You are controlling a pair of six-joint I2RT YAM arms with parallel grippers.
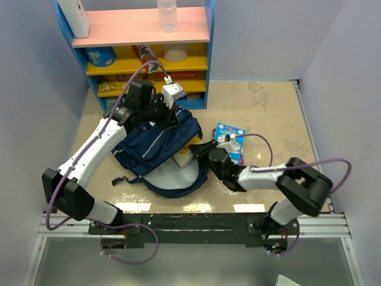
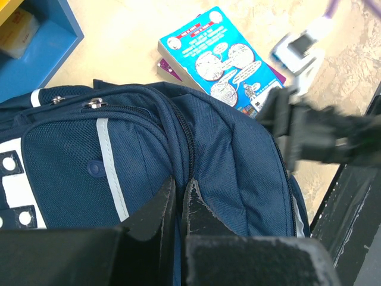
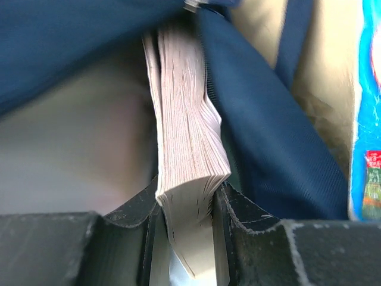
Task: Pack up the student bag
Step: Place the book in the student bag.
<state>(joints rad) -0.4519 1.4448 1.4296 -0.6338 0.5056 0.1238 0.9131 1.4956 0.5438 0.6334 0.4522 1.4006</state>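
At the far left a blue shelf [image 1: 125,27] with pink and yellow boards stands at the back wall. The left gripper [image 2: 180,199] presses its fingers together on a ridge of fabric at the top of the bag [image 1: 152,149]. The bag lies flat in the middle of the table [image 1: 268,107], its opened side toward the right arm. A thick book [image 3: 184,149] sits partway inside that opening, page edges showing, and the right gripper [image 3: 187,205] pinches its near end. Just right of the bag a bright blue comic [image 1: 231,138] lies on the table
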